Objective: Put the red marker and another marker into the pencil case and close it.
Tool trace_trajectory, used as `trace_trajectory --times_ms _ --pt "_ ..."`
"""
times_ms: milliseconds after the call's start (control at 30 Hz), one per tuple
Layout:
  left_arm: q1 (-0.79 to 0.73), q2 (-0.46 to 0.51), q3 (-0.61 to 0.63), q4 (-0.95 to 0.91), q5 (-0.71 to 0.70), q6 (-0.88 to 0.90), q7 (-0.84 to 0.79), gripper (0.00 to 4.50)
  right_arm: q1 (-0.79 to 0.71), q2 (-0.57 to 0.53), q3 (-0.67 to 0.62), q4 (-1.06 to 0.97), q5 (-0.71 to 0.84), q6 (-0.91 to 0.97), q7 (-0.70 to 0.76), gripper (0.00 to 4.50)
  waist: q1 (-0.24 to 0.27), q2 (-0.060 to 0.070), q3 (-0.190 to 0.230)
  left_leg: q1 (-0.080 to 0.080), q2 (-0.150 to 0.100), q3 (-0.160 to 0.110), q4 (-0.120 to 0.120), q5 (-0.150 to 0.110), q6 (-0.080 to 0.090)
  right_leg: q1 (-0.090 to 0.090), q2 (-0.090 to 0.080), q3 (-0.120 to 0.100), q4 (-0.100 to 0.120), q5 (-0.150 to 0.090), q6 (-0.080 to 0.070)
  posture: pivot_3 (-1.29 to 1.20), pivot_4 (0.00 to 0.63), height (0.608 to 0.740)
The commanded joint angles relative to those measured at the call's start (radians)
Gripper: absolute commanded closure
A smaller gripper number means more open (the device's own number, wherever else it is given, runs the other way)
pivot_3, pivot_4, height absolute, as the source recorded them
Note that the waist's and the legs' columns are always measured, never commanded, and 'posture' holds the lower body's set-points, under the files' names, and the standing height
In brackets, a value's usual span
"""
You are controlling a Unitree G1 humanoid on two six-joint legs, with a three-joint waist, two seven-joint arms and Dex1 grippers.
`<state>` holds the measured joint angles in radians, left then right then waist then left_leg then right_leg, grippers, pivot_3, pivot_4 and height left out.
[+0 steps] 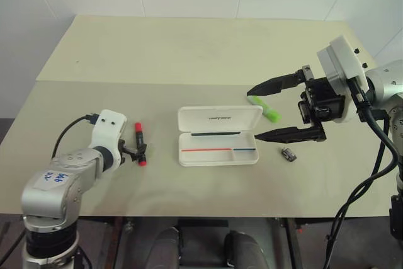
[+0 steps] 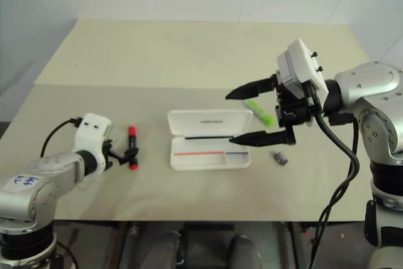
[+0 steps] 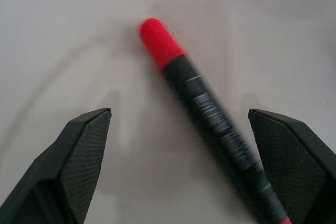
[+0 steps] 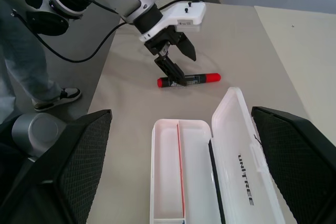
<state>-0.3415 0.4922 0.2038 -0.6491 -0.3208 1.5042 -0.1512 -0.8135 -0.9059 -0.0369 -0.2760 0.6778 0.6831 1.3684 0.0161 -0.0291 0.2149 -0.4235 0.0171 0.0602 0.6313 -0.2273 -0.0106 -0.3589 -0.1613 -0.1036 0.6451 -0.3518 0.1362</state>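
Note:
The red marker (image 1: 140,144) lies flat on the table at the left, red cap pointing away from me. My left gripper (image 1: 137,151) is low over it and open; in the left wrist view the marker (image 3: 210,114) lies slantwise between the two spread fingers. The pencil case (image 1: 219,135) lies open mid-table, lid folded flat on its far side, tray empty. My right gripper (image 1: 253,114) hovers open above the case's right end, pointing left, with nothing in it. The lime-green highlighter (image 1: 269,113) lies just right of the lid, partly behind that gripper.
A small dark grey object (image 1: 288,154) sits on the table right of the case's tray. The table's front edge (image 1: 189,213) runs close below the case. A person's legs (image 4: 21,51) stand off the table's front edge, toward the left.

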Motion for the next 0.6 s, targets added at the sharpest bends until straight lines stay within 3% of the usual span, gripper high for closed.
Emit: trace_trajectory --times_ms 33,467,600 --pt "-0.036 -0.045 -0.022 0.014 0.024 -0.038 0.027 0.03 -0.017 0.001 0.006 -0.043 0.009 -0.013 -0.008 0.00 0.007 0.000 0.000 0.000 0.000 0.000 0.000 0.000 0.000 0.000 0.000 0.000 -0.001 0.000 0.000 0.00 0.150 0.740" --pt "0.005 -0.150 -0.054 0.158 0.091 -0.125 0.089 0.03 -0.039 0.002 0.032 -0.043 -0.002 -0.010 -0.020 0.00 0.008 0.001 -0.001 0.001 0.000 0.000 0.000 0.000 0.000 0.001 0.000 0.000 -0.002 0.000 0.000 0.00 0.150 0.740" --pt "0.002 -0.196 -0.076 0.219 0.106 -0.190 0.097 0.82 -0.040 -0.003 0.030 -0.042 -0.003 -0.010 -0.018 0.00 0.014 0.005 -0.004 0.002 -0.001 0.000 0.001 0.000 0.000 0.002 -0.001 0.000 -0.002 0.000 0.000 0.00 0.150 0.740"
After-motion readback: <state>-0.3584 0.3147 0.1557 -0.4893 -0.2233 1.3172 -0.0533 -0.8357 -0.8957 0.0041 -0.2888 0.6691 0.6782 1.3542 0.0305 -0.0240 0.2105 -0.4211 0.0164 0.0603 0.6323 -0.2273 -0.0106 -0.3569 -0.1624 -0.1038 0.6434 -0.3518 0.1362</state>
